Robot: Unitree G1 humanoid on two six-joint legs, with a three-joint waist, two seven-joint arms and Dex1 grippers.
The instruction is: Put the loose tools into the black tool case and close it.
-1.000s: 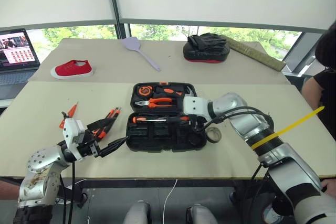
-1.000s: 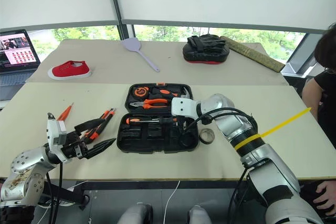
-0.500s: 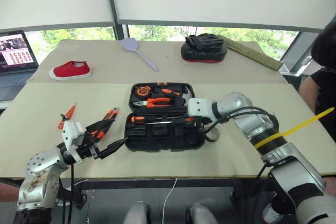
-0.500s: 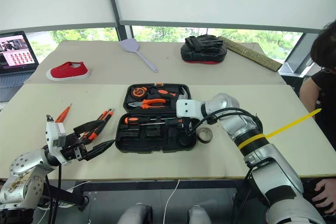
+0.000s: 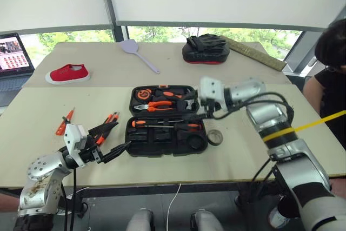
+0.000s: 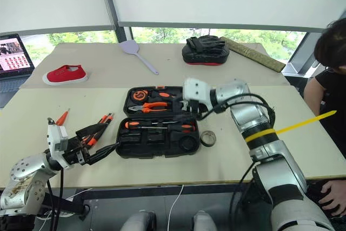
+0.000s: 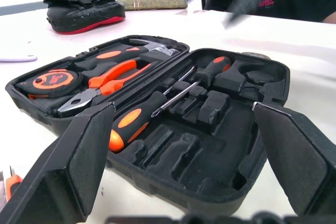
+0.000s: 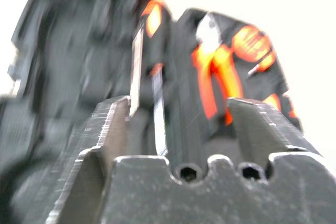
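Loose orange-handled tools (image 5: 64, 123) lie at table left. Left gripper (image 5: 111, 151) — fingers spread wide, empty — sits just left of the flat black moulded-plastic tool case (image 5: 166, 121), lying open mid-table. Right gripper (image 5: 195, 113) hangs above it, fingers parted, empty — small dark tape ring (image 5: 215, 137) beside the case's right edge.

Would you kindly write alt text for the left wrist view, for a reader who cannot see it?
An open flat black moulded-plastic tool case lies on a pale table, seen between the left end effector's two spread black fingers. Its slots hold orange-and-black pliers, a tape measure and two screwdrivers. A black-and-red padded mitt sits beyond.
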